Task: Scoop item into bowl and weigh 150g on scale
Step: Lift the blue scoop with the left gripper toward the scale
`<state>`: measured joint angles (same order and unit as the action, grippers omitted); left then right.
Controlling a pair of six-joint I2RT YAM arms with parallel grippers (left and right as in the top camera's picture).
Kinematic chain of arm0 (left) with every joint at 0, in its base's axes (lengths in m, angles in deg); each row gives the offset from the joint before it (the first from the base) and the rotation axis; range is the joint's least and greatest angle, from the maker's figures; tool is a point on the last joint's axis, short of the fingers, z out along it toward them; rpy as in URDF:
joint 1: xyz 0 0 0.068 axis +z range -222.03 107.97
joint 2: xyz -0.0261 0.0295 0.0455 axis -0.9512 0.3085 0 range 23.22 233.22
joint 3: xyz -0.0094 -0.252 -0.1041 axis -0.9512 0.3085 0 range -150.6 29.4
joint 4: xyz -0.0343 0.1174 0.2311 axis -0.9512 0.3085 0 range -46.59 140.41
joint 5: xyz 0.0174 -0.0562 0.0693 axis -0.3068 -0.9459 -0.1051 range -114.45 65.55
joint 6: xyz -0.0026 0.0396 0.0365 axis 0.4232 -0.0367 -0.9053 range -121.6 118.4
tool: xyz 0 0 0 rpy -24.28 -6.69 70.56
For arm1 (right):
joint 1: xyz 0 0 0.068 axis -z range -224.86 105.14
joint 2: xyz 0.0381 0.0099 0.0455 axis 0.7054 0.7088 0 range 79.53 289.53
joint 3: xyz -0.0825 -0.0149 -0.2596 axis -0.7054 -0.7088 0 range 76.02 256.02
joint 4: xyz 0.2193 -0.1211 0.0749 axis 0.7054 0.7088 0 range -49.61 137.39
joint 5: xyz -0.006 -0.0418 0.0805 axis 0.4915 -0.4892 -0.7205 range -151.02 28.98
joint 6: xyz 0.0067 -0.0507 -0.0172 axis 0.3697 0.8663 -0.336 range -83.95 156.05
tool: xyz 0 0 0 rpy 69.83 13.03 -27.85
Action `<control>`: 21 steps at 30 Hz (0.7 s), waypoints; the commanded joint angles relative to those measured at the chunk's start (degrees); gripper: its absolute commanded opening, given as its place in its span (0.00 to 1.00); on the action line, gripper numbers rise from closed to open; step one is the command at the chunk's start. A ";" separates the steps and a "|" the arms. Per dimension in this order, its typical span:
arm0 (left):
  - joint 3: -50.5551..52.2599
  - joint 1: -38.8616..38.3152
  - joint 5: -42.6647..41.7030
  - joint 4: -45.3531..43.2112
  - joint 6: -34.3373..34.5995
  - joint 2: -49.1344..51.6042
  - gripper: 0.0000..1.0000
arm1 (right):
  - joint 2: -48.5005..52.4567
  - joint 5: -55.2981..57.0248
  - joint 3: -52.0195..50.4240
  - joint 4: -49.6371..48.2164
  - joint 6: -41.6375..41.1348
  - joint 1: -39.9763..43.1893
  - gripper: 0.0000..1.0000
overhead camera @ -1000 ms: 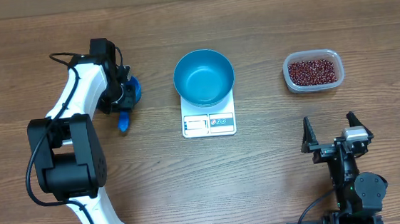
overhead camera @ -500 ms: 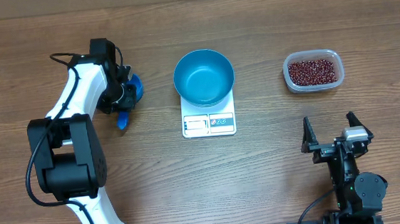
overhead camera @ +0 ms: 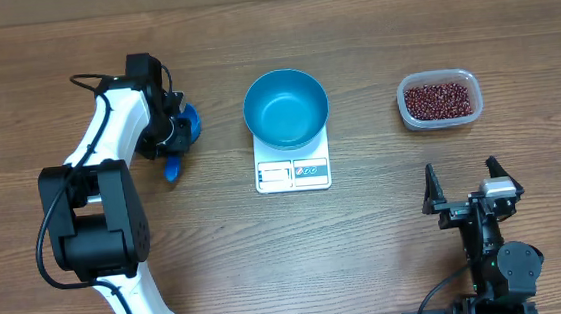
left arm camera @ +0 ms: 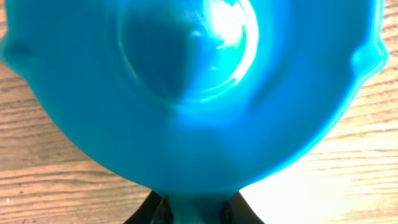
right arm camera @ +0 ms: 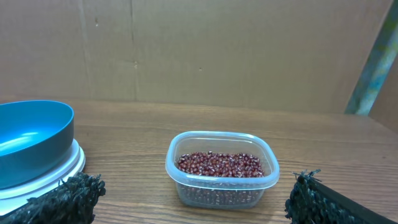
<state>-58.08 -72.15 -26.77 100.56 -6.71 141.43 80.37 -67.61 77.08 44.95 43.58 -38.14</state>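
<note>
Table: brown wood (overhead camera: 387, 239), with a cardboard wall behind it.
Scale: white scale (overhead camera: 293, 174) at mid-table, carrying the blue bowl (overhead camera: 286, 107).
Beans: red-brown beans (overhead camera: 441, 99) inside a clear tub (overhead camera: 402, 97), well apart to the right of the scale.
Left fingers (left arm camera: 151, 213): narrow, clamped on the neck of a blue scoop (left arm camera: 186, 93), left of the scale.
Right fingers (right arm camera: 65, 198): spread wide, holding nothing, facing the tub.

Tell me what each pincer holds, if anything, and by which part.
The left pincer holds the scoop by its handle, right where it meets the cup. The right pincer is open and holds nothing.
</note>
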 commanded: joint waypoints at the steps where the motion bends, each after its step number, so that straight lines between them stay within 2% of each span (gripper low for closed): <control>1: -4.39 0.09 -1.92 1.73 -0.90 0.07 0.04 | -0.68 0.26 -0.59 -0.17 0.04 0.11 1.00; 8: -14.47 0.09 -2.21 9.51 -0.70 0.04 0.04 | -0.68 0.26 -0.59 -0.17 0.04 0.11 1.00; 14: -24.26 0.09 -2.21 15.17 2.25 0.04 0.04 | -0.68 0.26 -0.59 -0.17 0.04 0.11 1.00; 17: -29.42 0.09 -2.25 17.44 6.67 0.04 0.04 | -0.68 0.26 -0.59 -0.20 0.04 0.11 1.00; 21: -36.00 0.09 -4.94 19.87 18.51 0.04 0.04 | -0.68 0.26 -0.59 -0.17 0.04 0.11 1.00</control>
<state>-89.60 -72.15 -29.05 119.64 1.82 141.43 80.37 -67.61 77.08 44.95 43.58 -38.14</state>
